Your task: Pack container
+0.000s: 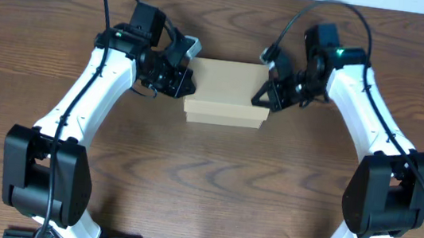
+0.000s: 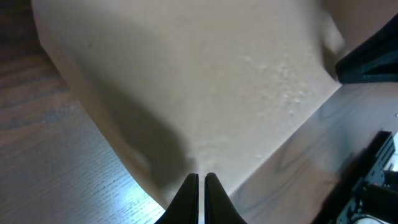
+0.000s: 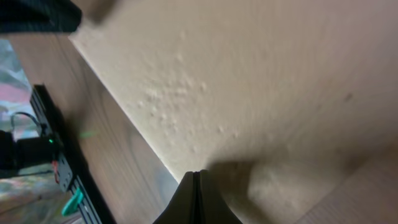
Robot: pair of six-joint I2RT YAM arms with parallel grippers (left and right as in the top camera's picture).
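Closest to me, the left arm (image 1: 77, 112) and right arm (image 1: 377, 114) come up off the near edge of the wooden counter (image 1: 213, 183) and lean in toward each other. A bit further back, roughly mid-counter, sits the container (image 1: 225, 96). It's a plain tan cardboard box, and the top looks flat with the lid down. The left end effector (image 1: 189, 84) is over the top of the box near its left end and the right end effector (image 1: 260, 95) near its right end. On the wrist cams, the left one's fingers (image 2: 191, 193) are pinched together with just a sliver of gap and nothing in it. The right one's fingers (image 3: 186, 199) are fully closed, tips right at the cardboard.
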